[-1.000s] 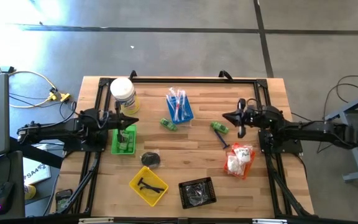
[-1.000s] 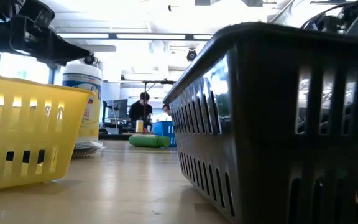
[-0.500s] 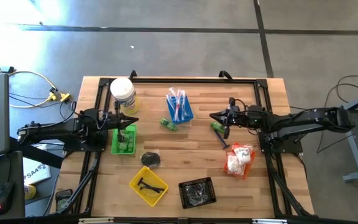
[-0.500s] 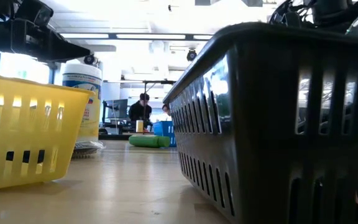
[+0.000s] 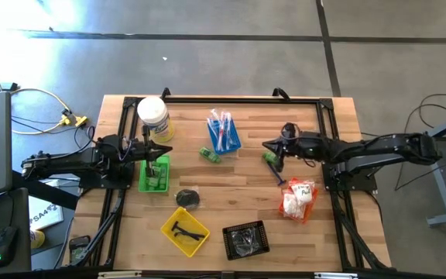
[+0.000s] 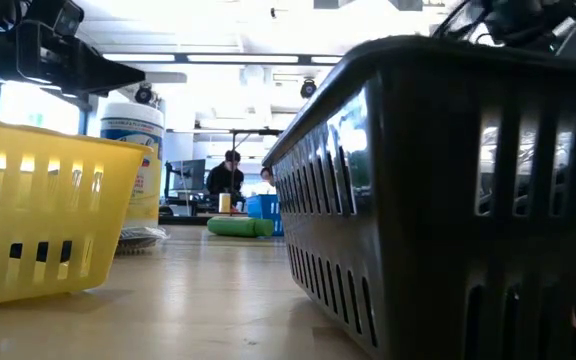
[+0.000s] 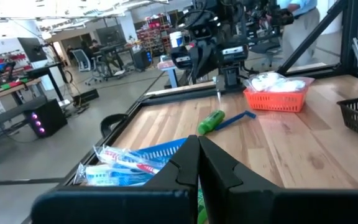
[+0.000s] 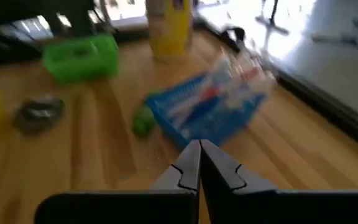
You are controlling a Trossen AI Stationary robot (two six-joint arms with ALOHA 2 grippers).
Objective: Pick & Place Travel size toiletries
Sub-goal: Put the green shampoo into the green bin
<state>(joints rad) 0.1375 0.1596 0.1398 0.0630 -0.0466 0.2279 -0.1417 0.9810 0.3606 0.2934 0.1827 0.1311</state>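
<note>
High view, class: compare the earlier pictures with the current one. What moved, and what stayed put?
The right gripper, shut, reached inward from the table's right edge to just above the green bottle. Nothing was grasped or released. The left gripper, shut, stayed over the green tray; all items stayed put.

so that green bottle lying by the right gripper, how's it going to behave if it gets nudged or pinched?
The green bottle lies on its side on bare wood and looks cylindrical, so a nudge would likely roll it. It is small, so probably light and apt to skid. The right gripper, shut, hovers beside it; the blue razor next to it might block a roll that way.
</note>
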